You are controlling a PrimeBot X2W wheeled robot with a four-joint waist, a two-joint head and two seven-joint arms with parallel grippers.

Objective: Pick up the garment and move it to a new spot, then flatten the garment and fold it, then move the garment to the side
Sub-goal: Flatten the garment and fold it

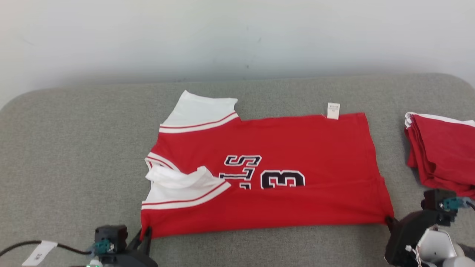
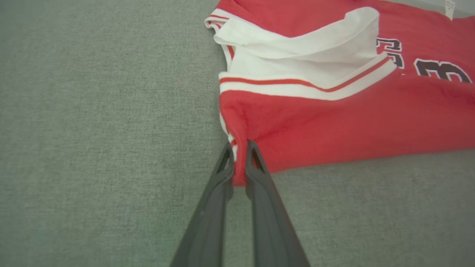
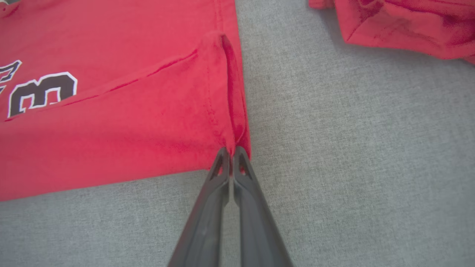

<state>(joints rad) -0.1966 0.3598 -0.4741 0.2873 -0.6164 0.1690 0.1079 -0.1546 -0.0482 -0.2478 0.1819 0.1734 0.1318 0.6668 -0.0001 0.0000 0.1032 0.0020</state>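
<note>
The garment (image 1: 282,200) is a red jersey with white sleeves and dark lettering, lying on the grey padded surface with its near side folded over and with its neck end to the left. My left gripper (image 1: 145,233) is shut on the jersey's near left corner (image 2: 239,163), below the white sleeve (image 2: 297,63). At the near right corner, by the hem, my right gripper (image 1: 388,220) is shut on the garment's fabric (image 3: 232,148). A small white tag (image 1: 333,110) sticks up from the far edge.
A stack of folded red garments (image 1: 441,155) lies at the right edge of the grey surface (image 1: 74,155), close to my right arm. A pale wall rises behind the surface. A black cable with a white label (image 1: 39,253) runs at the lower left.
</note>
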